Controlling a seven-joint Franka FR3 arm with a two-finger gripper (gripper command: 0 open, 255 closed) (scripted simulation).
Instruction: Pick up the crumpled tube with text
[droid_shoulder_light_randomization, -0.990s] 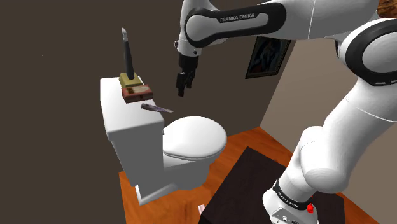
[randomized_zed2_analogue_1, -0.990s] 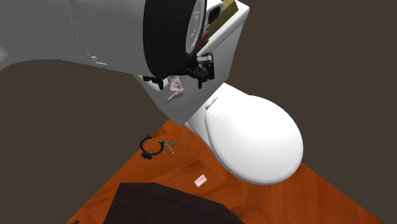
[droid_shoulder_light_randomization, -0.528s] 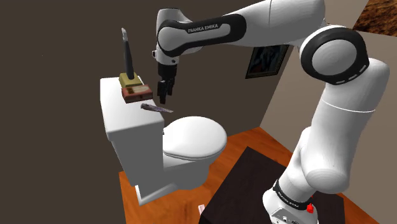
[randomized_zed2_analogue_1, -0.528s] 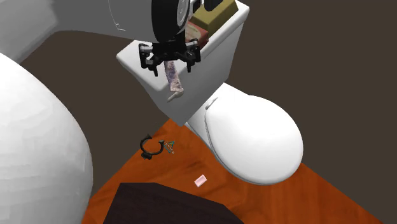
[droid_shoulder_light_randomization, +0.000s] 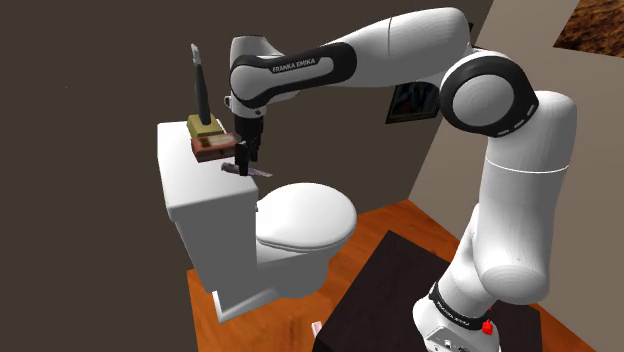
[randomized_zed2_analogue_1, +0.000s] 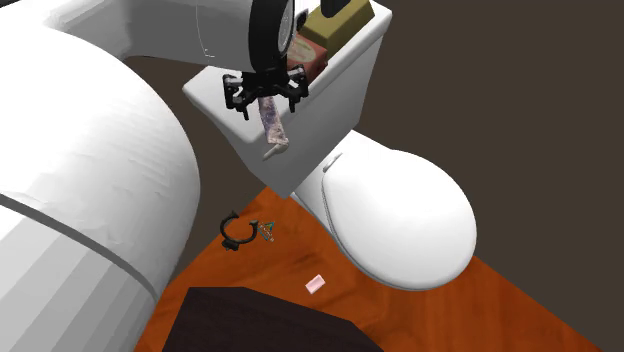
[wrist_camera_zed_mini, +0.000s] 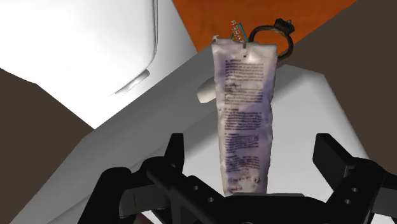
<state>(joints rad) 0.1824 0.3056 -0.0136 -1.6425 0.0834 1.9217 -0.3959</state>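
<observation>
A crumpled white tube with printed text (wrist_camera_zed_mini: 245, 114) lies flat on the white toilet tank lid (wrist_camera_zed_mini: 305, 121), its wide, flat end at the lid's edge. My black gripper (wrist_camera_zed_mini: 252, 145) hangs just over it, open, with one finger (wrist_camera_zed_mini: 175, 153) on each side of the tube and neither touching it. In the shoulder view the gripper (droid_shoulder_light_randomization: 243, 158) points straight down at the tube (droid_shoulder_light_randomization: 256, 172). In the second exterior view the gripper (randomized_zed2_analogue_1: 265, 92) straddles the tube's (randomized_zed2_analogue_1: 272, 125) upper end.
A brown box stack (droid_shoulder_light_randomization: 212, 146) with a tall dark bottle (droid_shoulder_light_randomization: 200, 90) stands on the tank close beside the gripper. The closed toilet seat (randomized_zed2_analogue_1: 400, 215) lies below. On the orange wood floor lie a black ring (randomized_zed2_analogue_1: 236, 230) and a pink scrap (randomized_zed2_analogue_1: 316, 284).
The arm has swung toward the shoulder view's left and come down over the tube. The fingers stayed apart. The tube has not moved.
</observation>
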